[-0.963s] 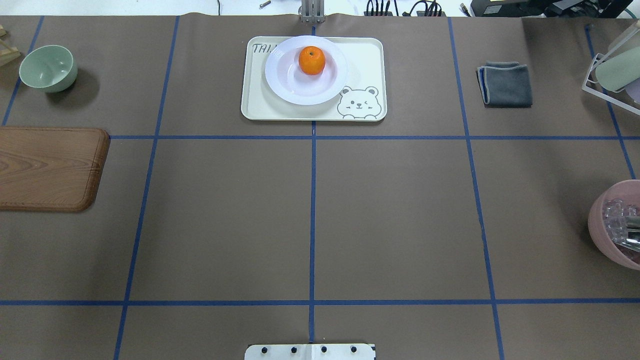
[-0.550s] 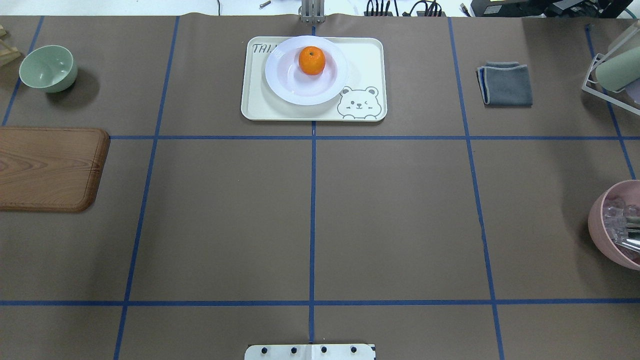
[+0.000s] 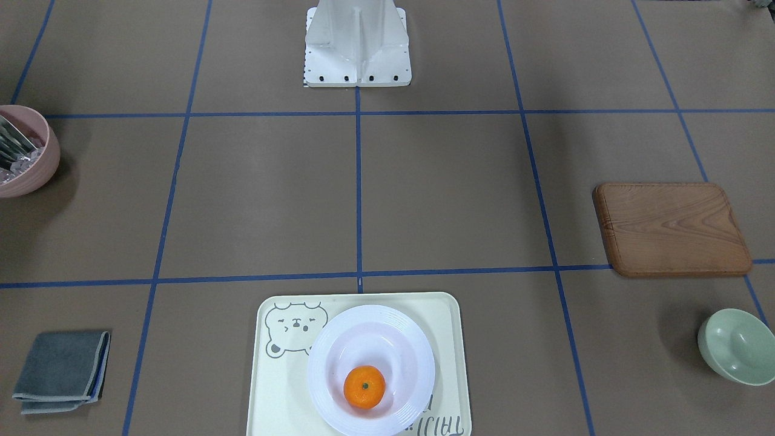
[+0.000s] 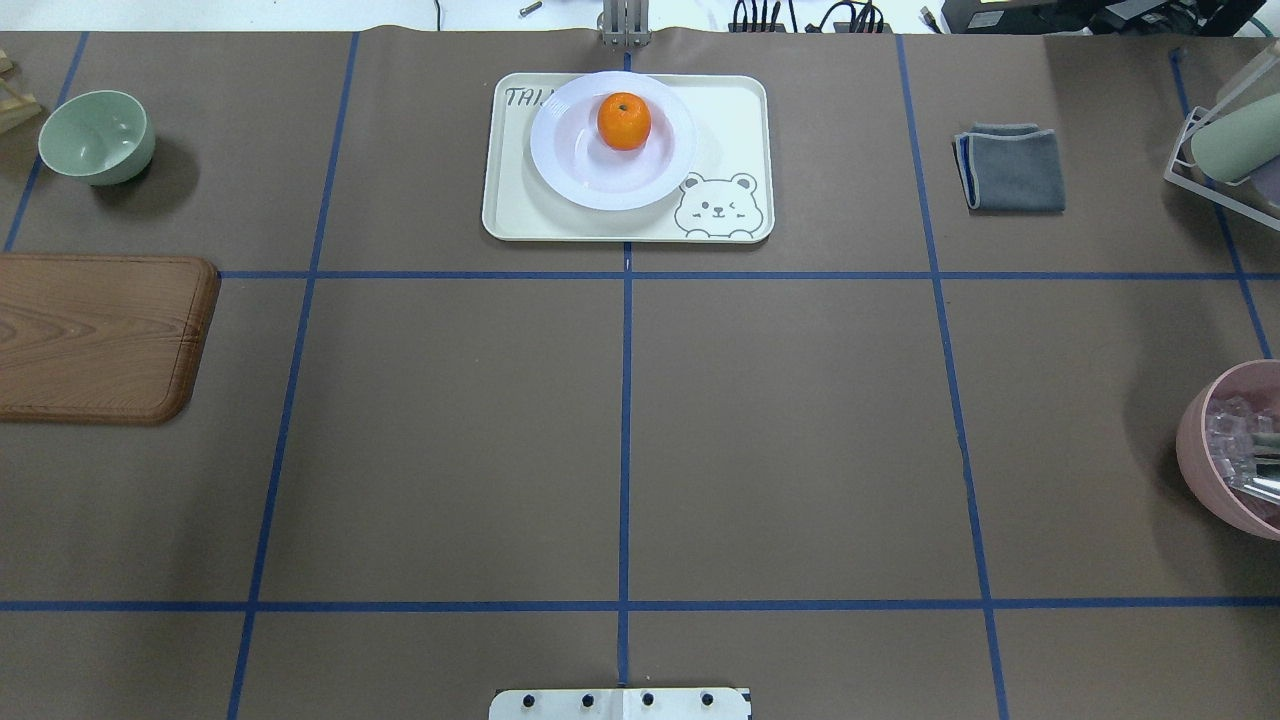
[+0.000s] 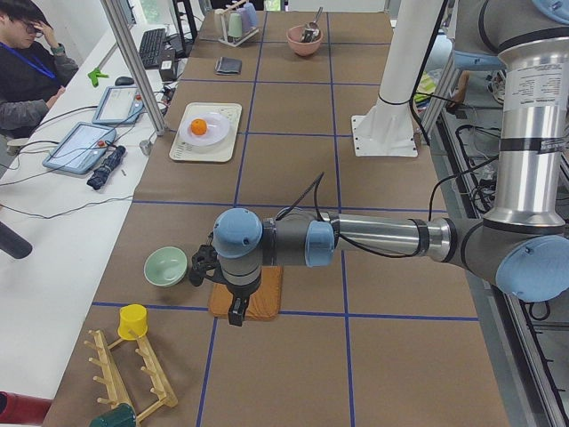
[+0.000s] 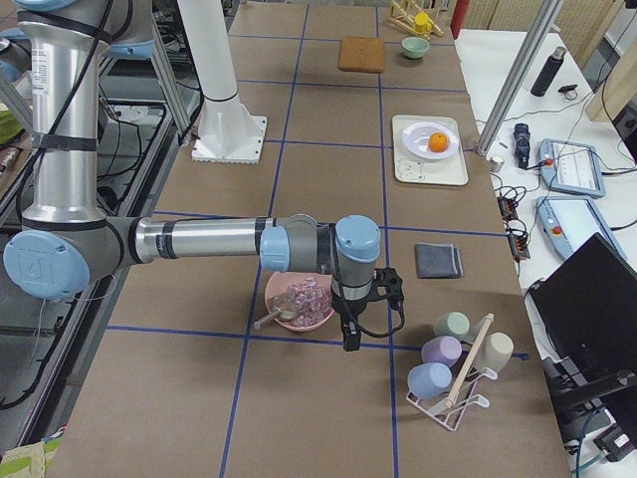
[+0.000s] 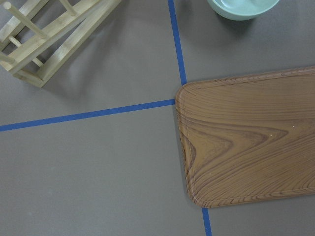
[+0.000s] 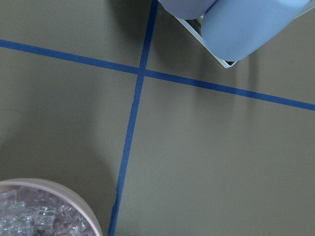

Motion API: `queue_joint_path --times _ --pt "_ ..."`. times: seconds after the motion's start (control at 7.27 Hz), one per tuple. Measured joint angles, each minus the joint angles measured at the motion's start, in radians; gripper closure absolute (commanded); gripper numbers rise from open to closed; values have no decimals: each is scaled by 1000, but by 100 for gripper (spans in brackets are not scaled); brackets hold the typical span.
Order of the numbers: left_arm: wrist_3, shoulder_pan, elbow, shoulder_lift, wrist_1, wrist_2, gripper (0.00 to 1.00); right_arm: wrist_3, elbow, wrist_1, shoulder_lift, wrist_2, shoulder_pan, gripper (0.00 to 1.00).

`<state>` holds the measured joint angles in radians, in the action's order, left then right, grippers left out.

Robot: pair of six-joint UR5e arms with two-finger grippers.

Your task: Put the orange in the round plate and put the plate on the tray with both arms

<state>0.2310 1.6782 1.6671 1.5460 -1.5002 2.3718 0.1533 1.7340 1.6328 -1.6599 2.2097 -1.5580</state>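
Centrally, at the far side of the tabletop [image 4: 800, 420]:

1. Orange [image 4: 624, 121]: one, resting in the sunken centre of the round plate [image 4: 568, 180], stem dot up.
2. Round plate: white, ridged rim, lying on the tray [image 4: 728, 118], set toward the tray's far edge and covering part of its grey lettering. The bear drawing [image 4: 718, 207] at the tray's near corner is uncovered, just beside the plate rim.
3. Tray: cream, flat on the tabletop, astride the middle blue tape line.

Arms, both well apart from the tray:

4. Left gripper [image 5: 235, 310]: pointing down over the end of the wooden board [image 4: 95, 335], near the green bowl [image 4: 97, 135]. It shows only in the exterior left view, so I cannot tell whether it is parted or closed; nothing is seen in it.
5. Right gripper [image 6: 350, 334]: pointing down just beside the pink bowl [image 4: 1215, 450], between that bowl and the wire cup rack [image 6: 453, 383]. It shows only in the exterior right view; state likewise cannot be told.

Other stock:

6. Grey folded cloth [image 4: 1012, 168], right of the tray.
7. Bamboo rack [image 7: 54, 39], beyond the board.
8. White base [image 3: 357, 45], robot's side.
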Motion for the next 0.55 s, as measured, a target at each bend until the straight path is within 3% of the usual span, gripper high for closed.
queue_joint_path --times 0.55 --pt "1 0 2 -9 -2 1 1 3 12 -3 1 4 -1 0"
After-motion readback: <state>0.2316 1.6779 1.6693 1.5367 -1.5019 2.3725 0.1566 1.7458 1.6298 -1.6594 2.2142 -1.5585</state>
